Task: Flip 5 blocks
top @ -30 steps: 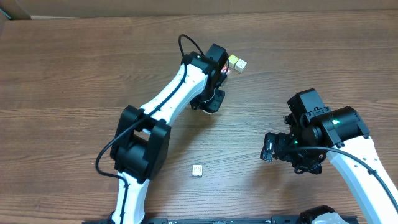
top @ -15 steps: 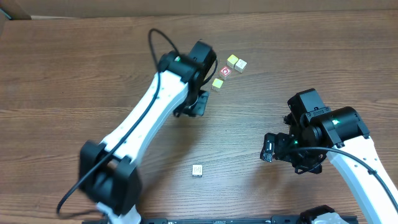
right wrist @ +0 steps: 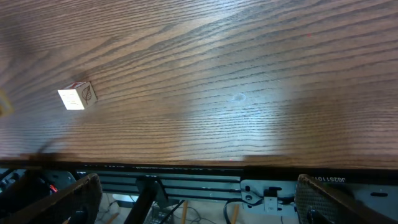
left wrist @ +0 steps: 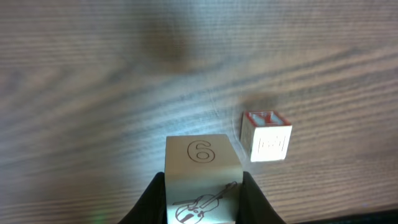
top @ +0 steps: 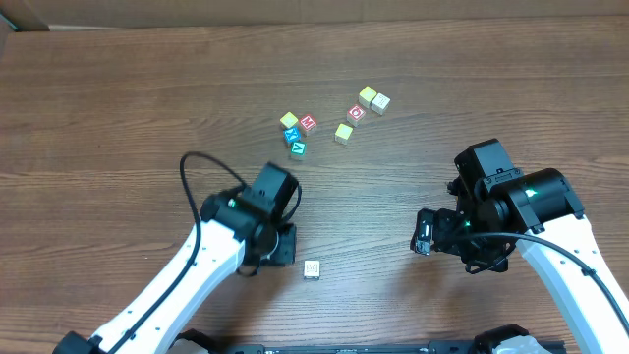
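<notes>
Pale '6' block (left wrist: 202,177) is clamped in the nearly closed left gripper (top: 282,248), beside a lone block (top: 313,268) on the surface (top: 118,118), probably for flipped set-down. The right gripper (top: 425,236) is parked wide open, empty.

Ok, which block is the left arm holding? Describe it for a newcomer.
Follow the left arm to the table's near middle. Between its jaws sits a pale wooden block, an outlined 6 on top and a violin on its front. The loose block beside it has a dark-printed white top instead.
</notes>
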Controlling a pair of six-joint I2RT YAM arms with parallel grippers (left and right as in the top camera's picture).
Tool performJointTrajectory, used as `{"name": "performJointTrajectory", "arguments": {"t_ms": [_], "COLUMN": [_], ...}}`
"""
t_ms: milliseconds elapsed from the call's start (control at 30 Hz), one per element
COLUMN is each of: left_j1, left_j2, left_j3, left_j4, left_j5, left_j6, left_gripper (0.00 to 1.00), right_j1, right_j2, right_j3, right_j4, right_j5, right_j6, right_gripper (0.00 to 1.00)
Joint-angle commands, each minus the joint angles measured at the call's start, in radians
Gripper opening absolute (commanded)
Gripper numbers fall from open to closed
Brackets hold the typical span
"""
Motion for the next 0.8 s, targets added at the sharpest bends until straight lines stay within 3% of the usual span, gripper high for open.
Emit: {"name": "performJointTrajectory", "arguments": {"t_ms": [0,300,767], "left_j1": [-0.025,-0.061,-0.060], "left_j2": [-0.032,-0.030,-0.007], "left_j3": [-0.105,-0.216,-0.255], "left_j4": [0.054,0.214,0.292], "left_j5": [0.109,0.126,0.064], "left_j6": [-0.074,-0.119,-0.119], "left_gripper": [0.11,0.15,0.21], "right_j1": [-0.002,-0.002,-0.002], "right_j2": [-0.014,-0.014,-0.014], "right_j3": [0.029,0.029,0.029], "right_j4": [0.005,0.004,-0.002], "right_j5": [-0.005,-0.013,-0.017], "right_j6": [-0.007,-0.007,-0.007], "right_gripper": [1.00,1.00,1.00]}}
